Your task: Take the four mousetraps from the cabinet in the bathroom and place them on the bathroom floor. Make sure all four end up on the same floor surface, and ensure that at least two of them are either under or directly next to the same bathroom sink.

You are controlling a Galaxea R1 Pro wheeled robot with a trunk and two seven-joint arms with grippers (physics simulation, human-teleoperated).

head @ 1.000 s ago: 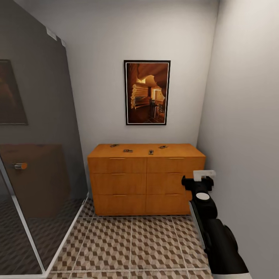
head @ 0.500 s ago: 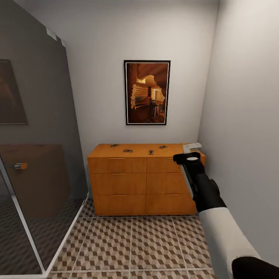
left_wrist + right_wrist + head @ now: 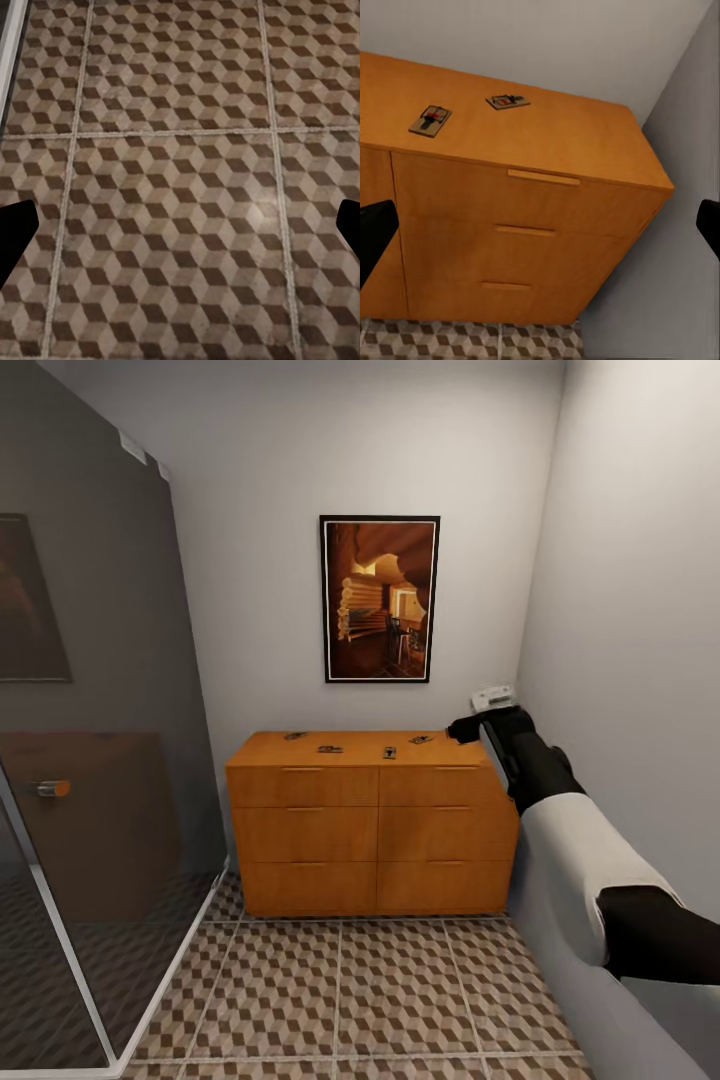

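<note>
This was a home bathroom, rendered in a simulator. The floor [image 3: 340,990] was laid with large square tiles in a brown, beige and grey cube pattern with pale grout. A dark glass shower screen [image 3: 100,710] with a small handle stood on one side, darker tiles behind it. Plain grey walls [image 3: 640,610] closed in a narrow nook holding a low orange-brown cabinet [image 3: 370,825] with bar-handled drawers, and a framed picture [image 3: 379,598] hung above it

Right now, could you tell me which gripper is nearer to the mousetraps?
Right. The right gripper is raised beside the cabinet top bearing the mousetraps; the left gripper faces floor tiles.
</note>
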